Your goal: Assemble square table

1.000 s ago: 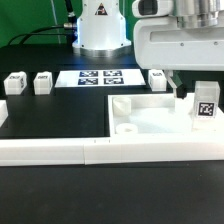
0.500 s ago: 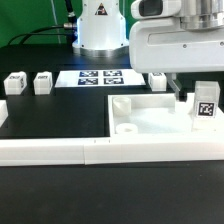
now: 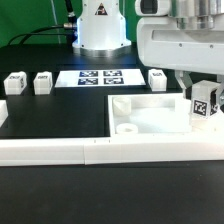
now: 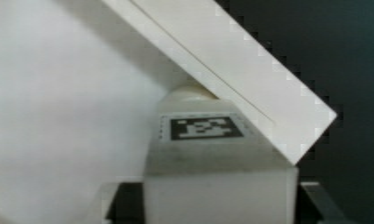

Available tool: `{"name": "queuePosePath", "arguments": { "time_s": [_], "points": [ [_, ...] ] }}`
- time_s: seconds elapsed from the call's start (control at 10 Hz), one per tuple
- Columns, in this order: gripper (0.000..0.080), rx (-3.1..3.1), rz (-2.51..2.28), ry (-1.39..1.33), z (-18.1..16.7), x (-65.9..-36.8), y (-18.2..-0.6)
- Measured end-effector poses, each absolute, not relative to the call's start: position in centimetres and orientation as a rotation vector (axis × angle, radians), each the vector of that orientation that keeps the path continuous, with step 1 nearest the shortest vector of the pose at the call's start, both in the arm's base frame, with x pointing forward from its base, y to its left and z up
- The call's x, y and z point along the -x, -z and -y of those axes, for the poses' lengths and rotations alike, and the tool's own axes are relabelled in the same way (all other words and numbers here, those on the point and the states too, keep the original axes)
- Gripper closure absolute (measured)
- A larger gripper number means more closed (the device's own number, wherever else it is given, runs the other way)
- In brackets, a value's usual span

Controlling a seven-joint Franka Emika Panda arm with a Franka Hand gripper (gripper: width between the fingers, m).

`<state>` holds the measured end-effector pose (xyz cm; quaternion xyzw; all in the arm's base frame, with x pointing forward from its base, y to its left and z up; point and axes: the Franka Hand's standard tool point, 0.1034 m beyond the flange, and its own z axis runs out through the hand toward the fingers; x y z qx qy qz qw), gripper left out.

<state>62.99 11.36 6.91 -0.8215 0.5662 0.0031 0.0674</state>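
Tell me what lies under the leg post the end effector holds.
Beneath the leg post sits a corner of the square slab, at the exterior view's right. The post covers its base, so any hole or contact is hidden.

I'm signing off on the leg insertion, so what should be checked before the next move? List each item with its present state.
1. Grip: held leg sits between the claw fingers: ok.
2. Pose: held leg upright in the exterior view: ok.
3. Alignment: leg over a tabletop corner hole: cannot tell, hole hidden.
4. Base: tabletop lies flat beside the border wall: ok.
5. Clearance: three spare legs stand apart from the claw: ok.
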Motion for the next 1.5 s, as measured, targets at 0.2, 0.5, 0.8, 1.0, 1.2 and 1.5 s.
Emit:
{"name": "queuePosePath", "arguments": {
  "time_s": [0.2, 0.5, 0.8, 1.0, 1.2, 1.5],
  "points": [
    [0.0503, 2.14, -2.068, -0.04, -11.67, -63.07, -6.96],
    [0.0502, 1.874, -2.3, -0.08, -11.74, -63.12, -6.98],
    [0.0238, 1.927, -2.256, -0.075, -11.74, -63.09, -6.93],
    [0.0169, 2.399, -1.769, -0.018, -11.53, -63.34, -7.26],
    [0.0155, 2.482, -1.651, -0.005, -11.52, -63.3, -7.17],
    [0.015, 2.781, -1.15, 0.024, -11.12, -63.19, -7.16]
  ]
}}
